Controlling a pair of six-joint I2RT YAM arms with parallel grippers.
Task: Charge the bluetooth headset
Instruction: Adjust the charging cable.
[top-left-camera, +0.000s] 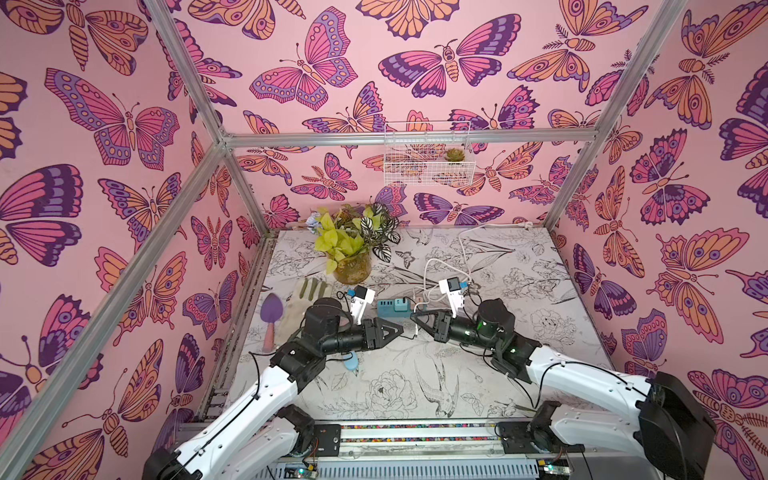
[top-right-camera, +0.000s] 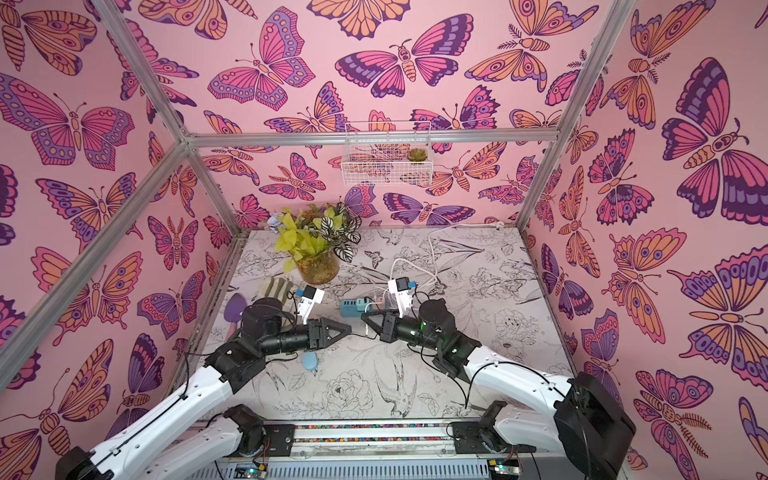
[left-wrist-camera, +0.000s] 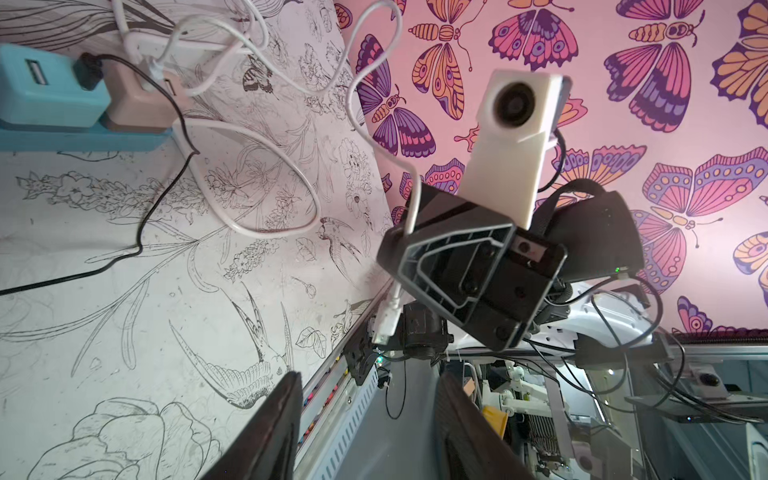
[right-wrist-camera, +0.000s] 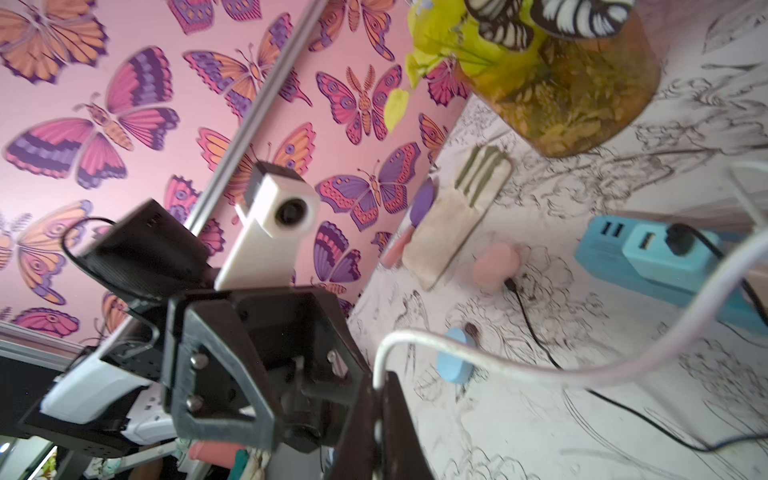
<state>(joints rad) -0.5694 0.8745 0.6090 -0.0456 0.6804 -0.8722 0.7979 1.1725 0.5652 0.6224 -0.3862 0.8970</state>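
Since the blue bluetooth headset (right-wrist-camera: 455, 357) looks like a small, light, smooth plastic earpiece, expect it to skid or twist; pinch across its flat sides. It lies on the table (top-left-camera: 399, 363), partly under the left arm. Left gripper (top-left-camera: 397, 330) spread, empty. Right gripper (top-left-camera: 414, 319) pinching the limp white cable (right-wrist-camera: 540, 365), plug (left-wrist-camera: 384, 322) dangling. Glass jar (top-left-camera: 352, 270) holds leafy plants; wire basket (top-left-camera: 415, 174) holds a succulent (top-left-camera: 455, 154).
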